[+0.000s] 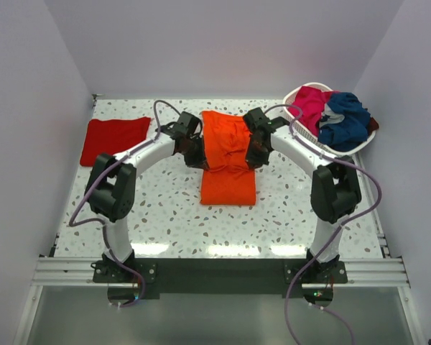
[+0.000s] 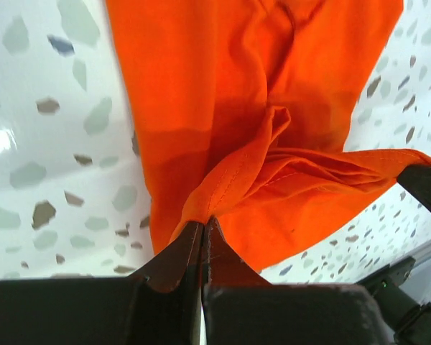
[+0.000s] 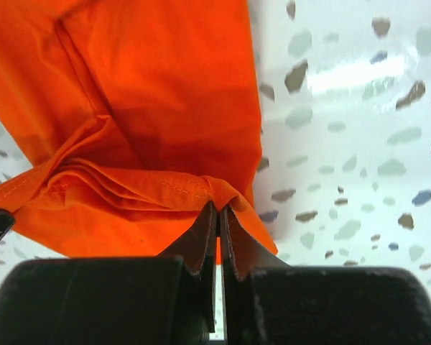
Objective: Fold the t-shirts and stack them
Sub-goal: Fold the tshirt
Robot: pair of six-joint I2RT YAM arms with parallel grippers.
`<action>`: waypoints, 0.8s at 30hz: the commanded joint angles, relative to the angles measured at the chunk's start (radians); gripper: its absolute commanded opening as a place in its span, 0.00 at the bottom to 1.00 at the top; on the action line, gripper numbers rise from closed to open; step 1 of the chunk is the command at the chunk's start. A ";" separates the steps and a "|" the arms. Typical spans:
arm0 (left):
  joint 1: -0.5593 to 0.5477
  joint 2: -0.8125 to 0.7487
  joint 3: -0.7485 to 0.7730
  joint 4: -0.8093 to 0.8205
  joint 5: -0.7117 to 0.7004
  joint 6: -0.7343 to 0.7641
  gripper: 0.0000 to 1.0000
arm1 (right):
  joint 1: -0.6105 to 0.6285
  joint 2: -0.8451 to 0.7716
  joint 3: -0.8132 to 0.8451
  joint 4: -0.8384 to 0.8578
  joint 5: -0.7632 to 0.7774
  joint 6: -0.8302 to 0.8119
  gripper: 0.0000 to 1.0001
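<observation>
Robot lab test cell, pretty clearly
Plain white walls (image 1: pixel 223 43) boxing in a speckled bench (image 1: pixel 165 215), two arms (image 1: pixel 115 190) bolted onto an aluminium rail (image 1: pixel 223 272) up front.

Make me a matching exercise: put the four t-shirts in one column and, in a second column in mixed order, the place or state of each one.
Column 1
1. orange t-shirt
2. red t-shirt
3. magenta t-shirt
4. navy t-shirt

Column 2
A. crumpled in the right part of the white basket
B. folded flat at the far left of the table
C. pinched by the left gripper and the right gripper
D. crumpled in the left part of the white basket

Pairs: 1-C, 2-B, 3-D, 4-A
</observation>
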 commanded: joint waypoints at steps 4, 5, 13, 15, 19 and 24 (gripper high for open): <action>0.047 0.124 0.202 0.009 0.023 0.046 0.00 | -0.057 0.115 0.164 -0.032 0.019 -0.077 0.00; 0.054 0.140 0.224 0.003 0.023 0.048 0.00 | -0.070 0.129 0.178 -0.036 0.014 -0.083 0.00; 0.070 0.260 0.376 -0.057 0.032 0.054 0.00 | -0.122 0.237 0.288 -0.059 -0.030 -0.114 0.00; 0.070 0.255 0.376 -0.063 0.021 0.048 0.02 | -0.125 0.255 0.317 -0.062 -0.042 -0.126 0.04; 0.073 0.226 0.370 -0.078 -0.037 0.035 0.59 | -0.131 0.250 0.348 -0.072 -0.058 -0.140 0.59; 0.071 0.125 0.309 -0.083 -0.077 0.042 1.00 | -0.137 0.154 0.304 -0.072 -0.075 -0.152 0.82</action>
